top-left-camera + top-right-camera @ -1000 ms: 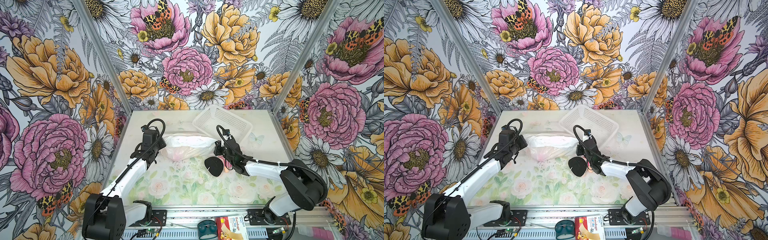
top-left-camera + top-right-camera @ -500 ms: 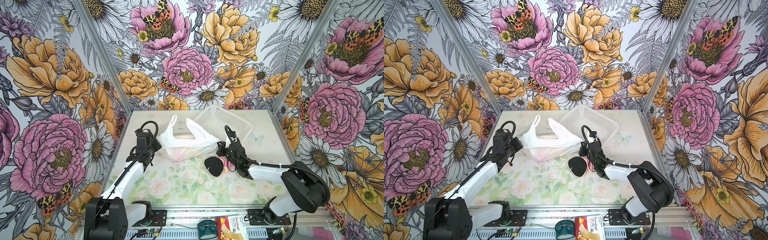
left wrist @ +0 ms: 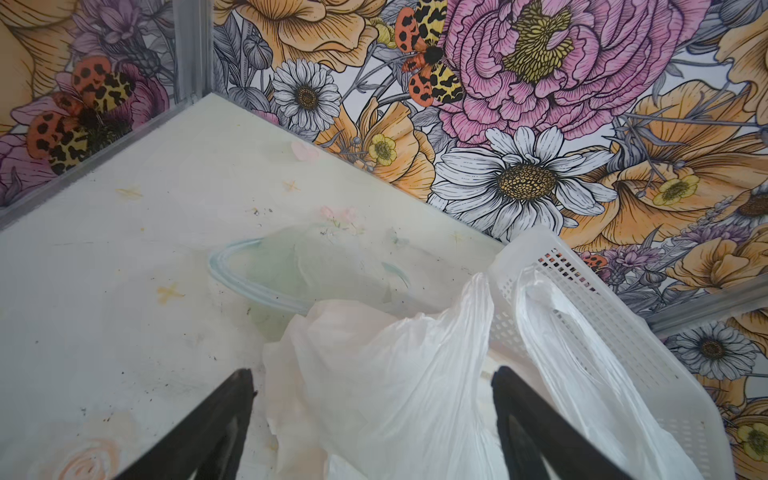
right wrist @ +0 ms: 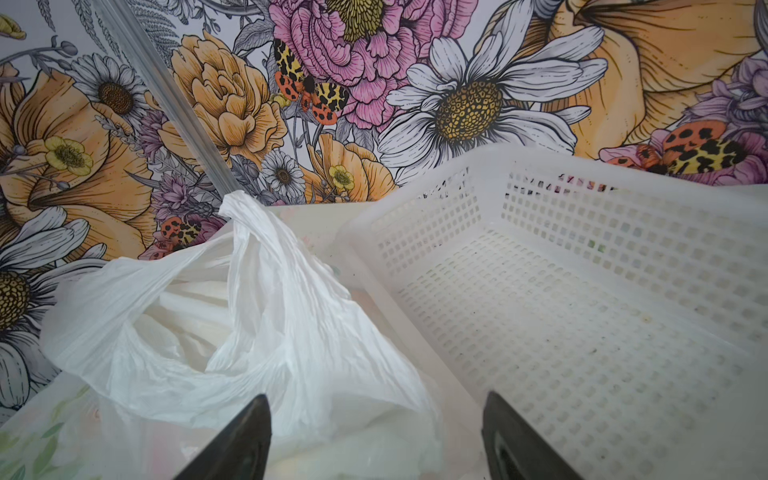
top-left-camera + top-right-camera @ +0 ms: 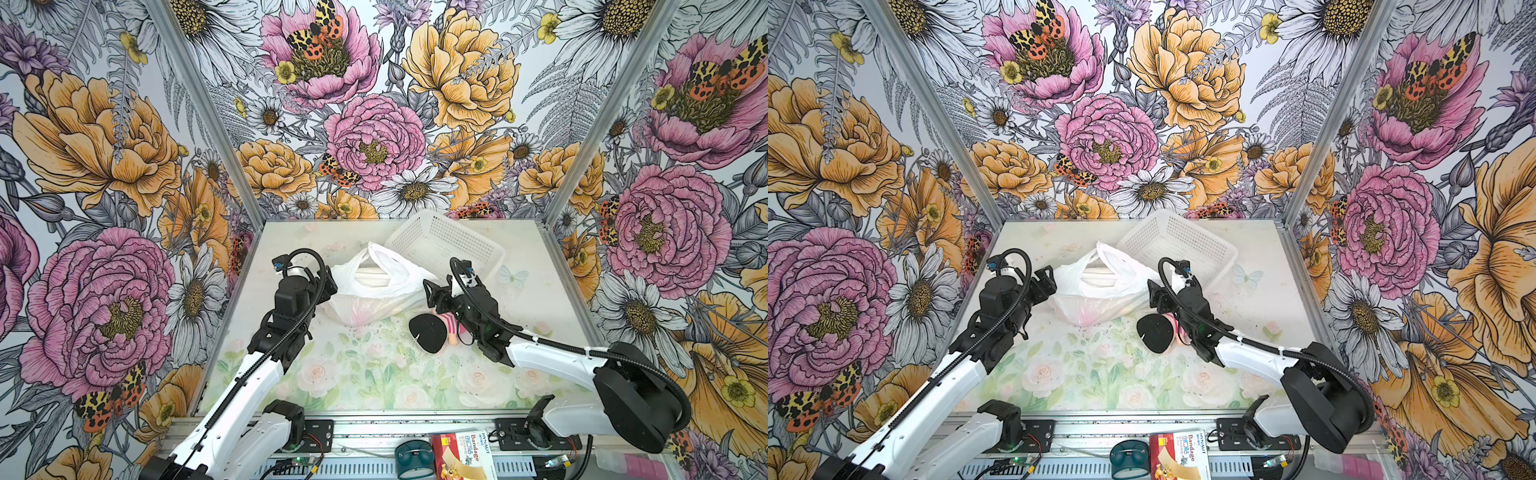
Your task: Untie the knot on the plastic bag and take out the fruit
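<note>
Though it's parked at the back, basket (image 5: 451, 245): plastic bag (image 5: 374, 293) is leaned against it.
plastic bag: slumped mid-table, handles (image 5: 376, 259) untied, stood up loose.
left gripper (image 5: 328, 284): spread wide beside bag, nothing gripped.
right gripper (image 5: 434, 297): same, opposite side.
fruit (image 5: 357, 312): pinkish blur seen through bag.

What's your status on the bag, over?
Both open: left end effector, right end effector, flanking plastic bag. Its handles loose, mouth open, nothing taken out. Black-haired doll close by right arm.
</note>
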You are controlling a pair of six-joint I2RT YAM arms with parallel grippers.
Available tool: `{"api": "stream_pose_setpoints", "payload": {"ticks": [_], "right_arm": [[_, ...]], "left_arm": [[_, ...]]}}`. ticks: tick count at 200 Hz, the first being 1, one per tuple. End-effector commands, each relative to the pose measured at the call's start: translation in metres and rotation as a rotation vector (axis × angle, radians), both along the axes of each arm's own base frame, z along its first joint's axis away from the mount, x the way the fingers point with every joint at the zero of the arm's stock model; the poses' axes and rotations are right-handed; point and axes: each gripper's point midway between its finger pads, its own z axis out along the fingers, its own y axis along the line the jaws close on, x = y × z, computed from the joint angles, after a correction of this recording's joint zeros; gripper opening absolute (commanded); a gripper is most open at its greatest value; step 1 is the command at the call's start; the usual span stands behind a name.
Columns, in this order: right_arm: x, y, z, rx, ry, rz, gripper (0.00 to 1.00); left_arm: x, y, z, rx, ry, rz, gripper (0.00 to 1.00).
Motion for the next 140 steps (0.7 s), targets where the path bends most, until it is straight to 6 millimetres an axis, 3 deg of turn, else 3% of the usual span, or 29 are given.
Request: {"api": "stream_pose_setpoints", "payload": {"ticks": [1,24,41,64,140], "right_arm": [[0.002,0.021,0.031,-0.137,-0.031,0.076,0.86],[0.019,0.045,0.028,-0.244,0.052,0.126,0.87],[0.041,0.059,0.016,-0.332,0.111,0.116,0.85],[0.056,0.079,0.002,-0.413,0.166,0.167,0.84],[0.087,0.093,-0.007,-0.461,0.161,0.146,0.81]], "left_arm": [[-0.005,0.01,0.005,0.047,-0.032,0.048,0.93],[-0.007,0.009,0.009,0.04,-0.045,0.04,0.94],[-0.008,0.007,0.011,0.04,-0.052,0.031,0.95],[-0.009,0.006,0.014,0.036,-0.058,0.025,0.96],[-0.005,0.0,0.012,0.043,-0.047,0.001,0.99]]}}
